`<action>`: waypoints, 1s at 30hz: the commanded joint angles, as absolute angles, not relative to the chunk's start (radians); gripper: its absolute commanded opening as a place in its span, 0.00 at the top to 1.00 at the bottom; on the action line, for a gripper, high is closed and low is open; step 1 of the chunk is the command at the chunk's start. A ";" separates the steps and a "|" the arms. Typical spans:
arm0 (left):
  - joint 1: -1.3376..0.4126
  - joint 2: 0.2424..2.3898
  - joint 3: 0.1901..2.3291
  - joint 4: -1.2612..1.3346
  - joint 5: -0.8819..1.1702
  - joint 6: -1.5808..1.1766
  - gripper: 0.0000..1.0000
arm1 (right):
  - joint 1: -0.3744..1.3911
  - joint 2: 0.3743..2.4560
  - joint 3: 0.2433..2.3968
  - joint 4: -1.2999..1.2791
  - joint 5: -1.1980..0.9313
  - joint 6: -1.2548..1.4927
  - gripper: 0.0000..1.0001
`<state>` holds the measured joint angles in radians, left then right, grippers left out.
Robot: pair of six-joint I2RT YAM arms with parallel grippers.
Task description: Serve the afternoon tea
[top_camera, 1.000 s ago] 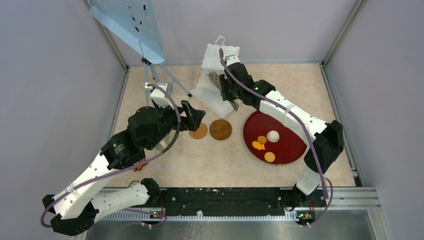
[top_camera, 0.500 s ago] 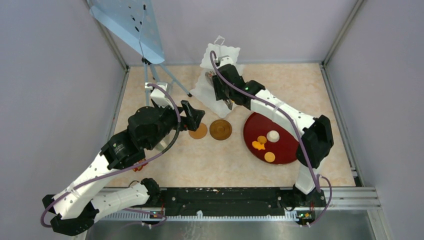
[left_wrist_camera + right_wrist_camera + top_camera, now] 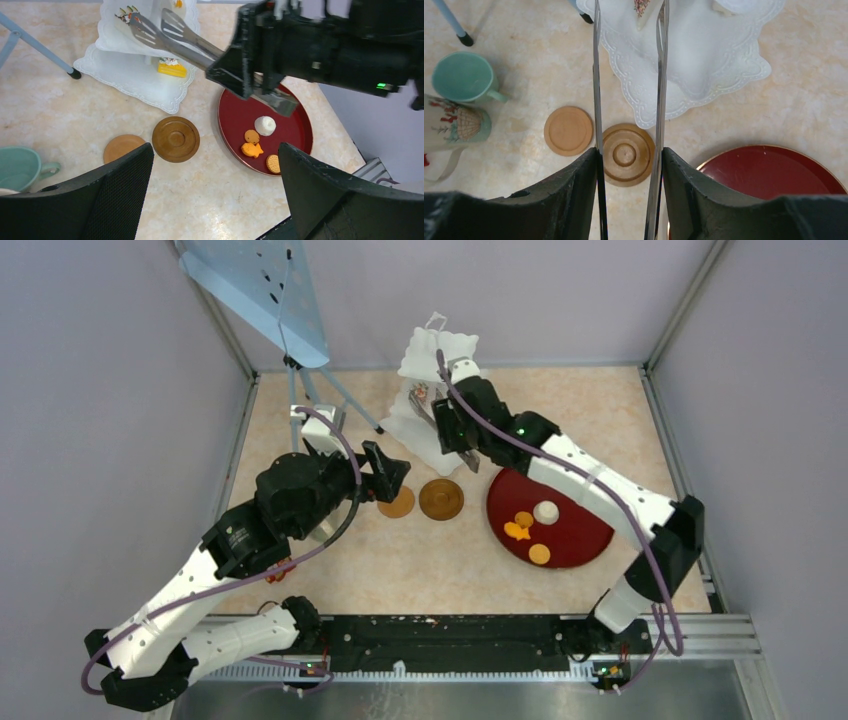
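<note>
Take the overhead view as a clock face, with the arm bases at 6. Your right arm rises from its base at 5, folds at an elbow out toward 4, then runs its long white forearm up and across toward 11. Its wrist ends above the gap between the red tray (image 3: 585,540) and the white tiered stand (image 3: 420,430). The right gripper (image 3: 630,152) is clamped on the metal tongs (image 3: 596,75). Each finger presses an outer side, the two blades stand apart, and the tips point at the stand's middle tier at 12.

Your left arm comes up from 7, bent sharply at the elbow. Its left gripper (image 3: 215,150) hangs with the fingers spread wide and nothing between them, just beside the light coaster (image 3: 397,503) near the centre. The dark coaster (image 3: 441,499) lies next to it toward 3.

On the tray at 3 sit the orange fish (image 3: 251,149), two round biscuits (image 3: 273,163) and a white sweet (image 3: 265,125). A yellow wedge (image 3: 171,67) rests on the stand's bottom tier. The teal cup (image 3: 461,78) and the cream mug (image 3: 456,125) stand together at 9.
</note>
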<state>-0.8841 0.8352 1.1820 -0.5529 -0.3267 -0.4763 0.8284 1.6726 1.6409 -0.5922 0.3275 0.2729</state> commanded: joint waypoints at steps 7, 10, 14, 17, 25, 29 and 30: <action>-0.882 0.826 1.188 -0.507 -0.291 -0.475 0.01 | 0.842 1.236 1.378 -0.800 0.366 0.361 0.52; -0.882 0.833 1.184 -0.495 -0.278 -0.477 0.01 | 0.842 1.123 1.286 -0.921 0.420 0.448 0.52; -0.882 0.850 1.177 -0.467 -0.249 -0.480 0.01 | 0.842 1.028 1.179 -1.093 0.494 0.634 0.53; -0.882 0.861 1.175 -0.452 -0.230 -0.484 0.01 | 0.841 0.992 1.109 -1.187 0.538 0.785 0.53; -0.882 0.865 1.181 -0.464 -0.208 -0.488 0.01 | 0.837 1.003 1.049 -1.258 0.608 0.924 0.48; -0.882 0.858 1.181 -0.469 -0.213 -0.486 0.01 | 0.826 1.008 0.985 -1.173 0.572 0.894 0.47; -0.882 0.856 1.181 -0.470 -0.213 -0.485 0.01 | 0.822 1.009 0.971 -1.146 0.556 0.885 0.47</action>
<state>-0.8841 0.8726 1.1774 -0.5079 -0.2237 -0.4808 0.8330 1.0096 1.0130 -1.2301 0.5629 0.8742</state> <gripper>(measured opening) 0.987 0.529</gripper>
